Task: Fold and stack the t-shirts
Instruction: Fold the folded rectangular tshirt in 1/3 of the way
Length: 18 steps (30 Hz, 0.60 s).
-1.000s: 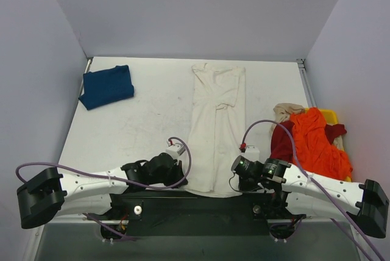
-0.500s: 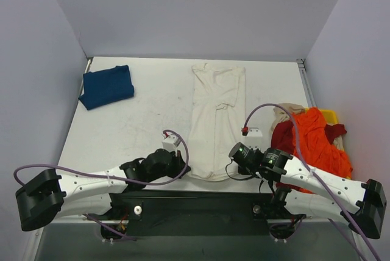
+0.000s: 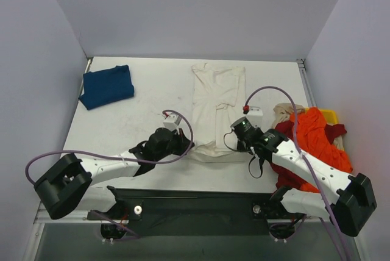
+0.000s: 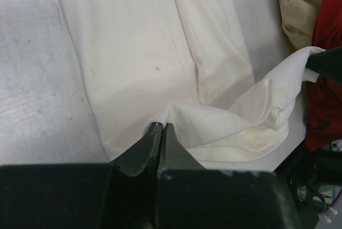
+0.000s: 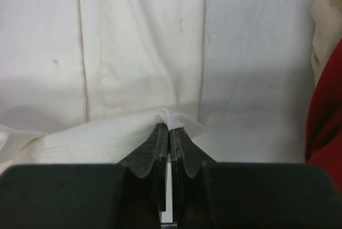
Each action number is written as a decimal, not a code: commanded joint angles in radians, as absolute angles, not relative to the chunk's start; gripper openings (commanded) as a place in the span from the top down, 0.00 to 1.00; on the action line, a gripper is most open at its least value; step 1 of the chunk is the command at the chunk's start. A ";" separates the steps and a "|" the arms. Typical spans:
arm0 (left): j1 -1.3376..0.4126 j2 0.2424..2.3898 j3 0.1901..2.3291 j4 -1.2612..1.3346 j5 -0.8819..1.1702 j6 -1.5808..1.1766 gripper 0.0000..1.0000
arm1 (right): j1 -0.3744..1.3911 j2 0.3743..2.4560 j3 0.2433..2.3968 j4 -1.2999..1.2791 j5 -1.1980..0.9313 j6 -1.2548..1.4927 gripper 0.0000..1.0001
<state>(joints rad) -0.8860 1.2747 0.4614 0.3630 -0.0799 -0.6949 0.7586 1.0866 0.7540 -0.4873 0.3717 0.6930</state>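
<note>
1. The white table fills the middle of the top view, with walls at its back and both sides. The widest bare stretch lies left of centre.
2. The cream t-shirt lies lengthwise at centre, its far end close to the back edge. Its near hem is lifted off the table and doubled over the body.
3. A heap sits at the right edge, with the orange t-shirt on top of the dark red t-shirt and the beige t-shirt. It spills over a yellow bin, and its left side is near the cream shirt.
4. The dark blue t-shirt is a compact bundle at upper left, near the table's left edge and well apart from everything else.
5. The left gripper has its jaws pinched together on the hem's left corner.
6. The right gripper has its jaws clamped on the hem's right corner.
</note>
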 commanded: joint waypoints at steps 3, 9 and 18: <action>-0.789 1.383 0.572 0.532 0.047 -0.650 1.00 | 0.635 1.184 0.863 -0.402 0.338 0.572 1.00; -0.698 1.552 0.718 0.578 0.173 -0.618 1.00 | 0.539 1.346 0.979 -0.344 0.270 0.506 1.00; -0.563 1.810 0.914 0.638 0.323 -0.624 1.00 | 0.454 1.612 1.182 -0.301 0.241 0.439 1.00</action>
<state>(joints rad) -0.5827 1.7794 0.8425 0.5583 0.2413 -0.6418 0.4805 1.5528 1.0962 -0.3187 0.2436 0.4831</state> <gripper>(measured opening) 0.028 0.036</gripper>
